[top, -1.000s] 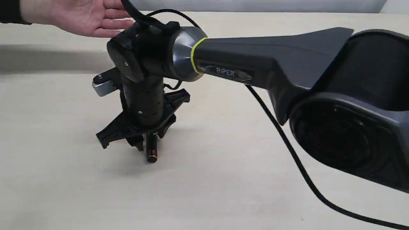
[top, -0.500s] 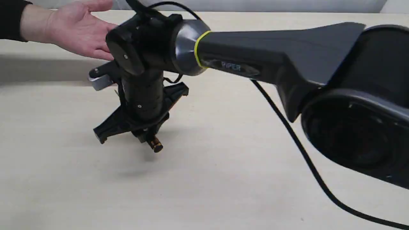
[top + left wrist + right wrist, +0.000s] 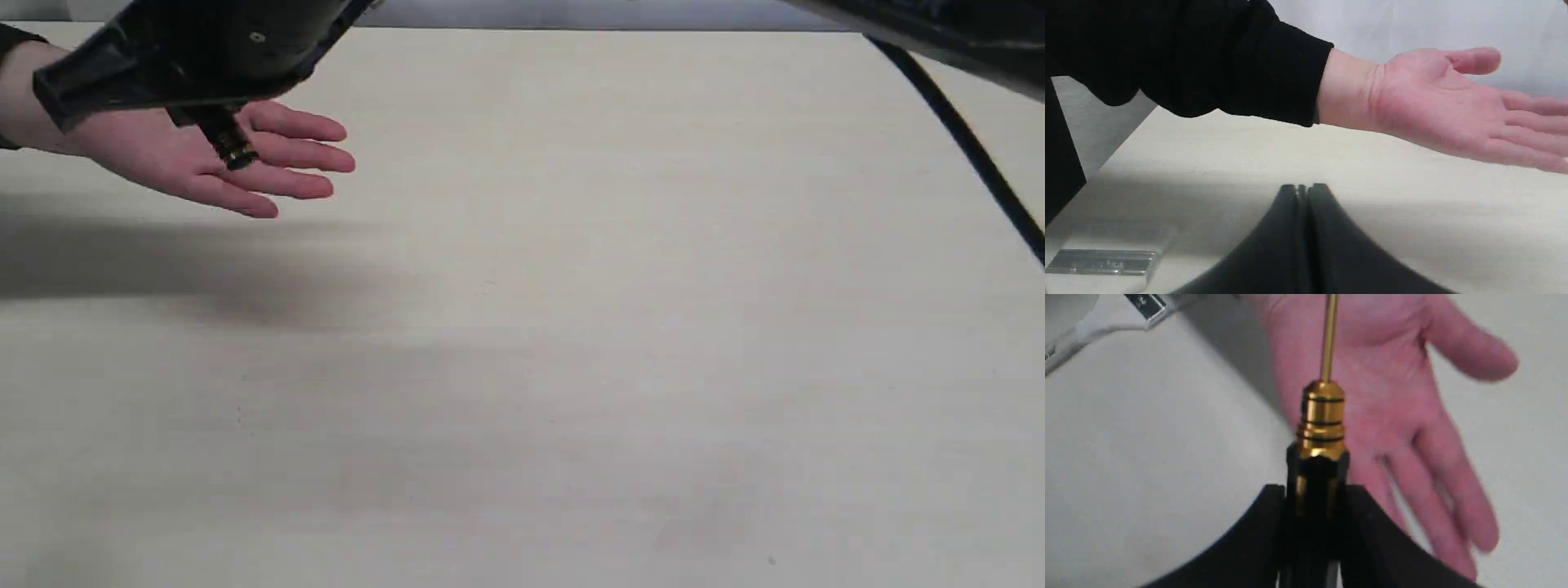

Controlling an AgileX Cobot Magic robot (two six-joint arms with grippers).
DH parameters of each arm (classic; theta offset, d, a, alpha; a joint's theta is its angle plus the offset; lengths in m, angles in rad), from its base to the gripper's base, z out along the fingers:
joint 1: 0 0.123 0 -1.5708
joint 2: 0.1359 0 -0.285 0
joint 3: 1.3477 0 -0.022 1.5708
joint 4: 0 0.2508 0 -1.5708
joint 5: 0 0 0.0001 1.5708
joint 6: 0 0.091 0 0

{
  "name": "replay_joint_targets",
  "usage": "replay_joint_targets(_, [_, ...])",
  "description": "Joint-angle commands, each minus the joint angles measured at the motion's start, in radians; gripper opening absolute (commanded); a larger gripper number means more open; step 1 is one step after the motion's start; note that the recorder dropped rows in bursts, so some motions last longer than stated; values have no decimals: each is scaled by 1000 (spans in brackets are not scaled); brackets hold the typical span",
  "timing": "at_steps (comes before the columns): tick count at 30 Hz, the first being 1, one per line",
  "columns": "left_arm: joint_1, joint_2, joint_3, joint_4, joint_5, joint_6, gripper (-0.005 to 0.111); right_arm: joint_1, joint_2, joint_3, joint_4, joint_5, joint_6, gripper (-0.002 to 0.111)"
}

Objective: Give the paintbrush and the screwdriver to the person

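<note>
My right gripper is shut on the screwdriver and hangs just above the person's open palm at the far left. In the right wrist view the gold-ringed handle sticks out past the right gripper, with the thin shaft over the person's hand. The paintbrush lies on the table beside that hand. My left gripper is shut with nothing in it, well above the table. The paintbrush's metal ferrule shows close to it, and the person's hand hovers beyond.
The pale wooden table stretches across the exterior view. A black cable of the right arm runs down at the upper right. The person's black sleeve fills one side of the left wrist view.
My right gripper has lifted the screwdriver off the table and carried it up and left, over the person's palm. The arm has risen mostly out of view.
</note>
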State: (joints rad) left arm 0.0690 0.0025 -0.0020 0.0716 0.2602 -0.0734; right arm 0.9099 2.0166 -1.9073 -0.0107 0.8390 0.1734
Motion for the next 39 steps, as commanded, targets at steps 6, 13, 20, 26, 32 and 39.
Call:
replay_joint_targets(6, [-6,-2,2,-4,-10,-2,0,-39,130,-70,-6,-39,-39,7])
replay_joint_targets(13, [-6,-2,2,-4,-10,-2,0,-39,122,-70,-8,-27,-74,44])
replay_joint_targets(20, [-6,-2,2,-2,-12,-2,0,-40,-28,-68,-213,47,-17,5])
replay_joint_targets(26, [-6,-2,2,-2,-12,-2,0,-40,-225,-16,-363,-31,78,5])
replay_joint_targets(32, [-6,-2,2,-2,-12,-2,0,-40,-522,368,-507,-310,213,5])
replay_joint_targets(39, [-6,-2,2,-2,-12,-2,0,-40,-874,901,-1123,-418,898,5])
